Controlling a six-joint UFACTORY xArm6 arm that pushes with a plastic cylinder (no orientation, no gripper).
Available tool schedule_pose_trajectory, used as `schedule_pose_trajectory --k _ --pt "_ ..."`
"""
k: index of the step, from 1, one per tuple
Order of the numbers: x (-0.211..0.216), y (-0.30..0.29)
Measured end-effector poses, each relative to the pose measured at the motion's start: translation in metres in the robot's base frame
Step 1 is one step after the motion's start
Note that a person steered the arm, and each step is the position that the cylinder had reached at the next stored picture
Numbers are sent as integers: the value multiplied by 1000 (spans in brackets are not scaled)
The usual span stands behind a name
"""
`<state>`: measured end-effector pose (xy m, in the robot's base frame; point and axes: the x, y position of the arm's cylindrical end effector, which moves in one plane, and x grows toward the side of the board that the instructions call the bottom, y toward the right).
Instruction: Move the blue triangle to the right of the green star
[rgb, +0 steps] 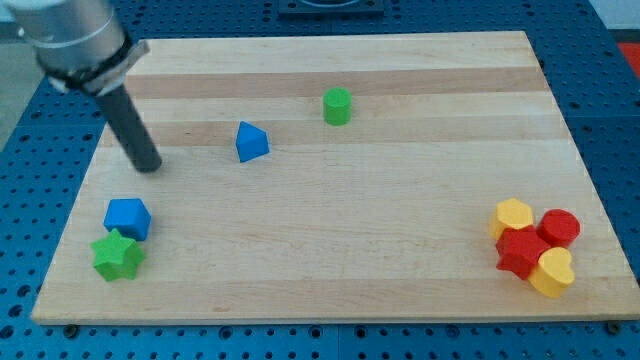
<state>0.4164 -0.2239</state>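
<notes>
The blue triangle (251, 141) lies in the upper middle-left of the wooden board (330, 250). The green star (118, 256) sits near the board's lower left corner, touching a blue cube-like block (127, 217) just above it. My tip (148, 165) is on the board at the left, about a hand's width to the left of the blue triangle and above the blue cube. It touches no block.
A green cylinder (337, 106) stands up and right of the triangle. At the lower right is a cluster: a yellow block (513, 217), a red cylinder (559, 227), a red block (522, 252) and a yellow heart (553, 271).
</notes>
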Motion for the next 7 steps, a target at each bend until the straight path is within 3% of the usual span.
schedule_pose_trajectory --k 1,3,7 --pt "-47 17" --pt "-70 106" --pt "-20 130"
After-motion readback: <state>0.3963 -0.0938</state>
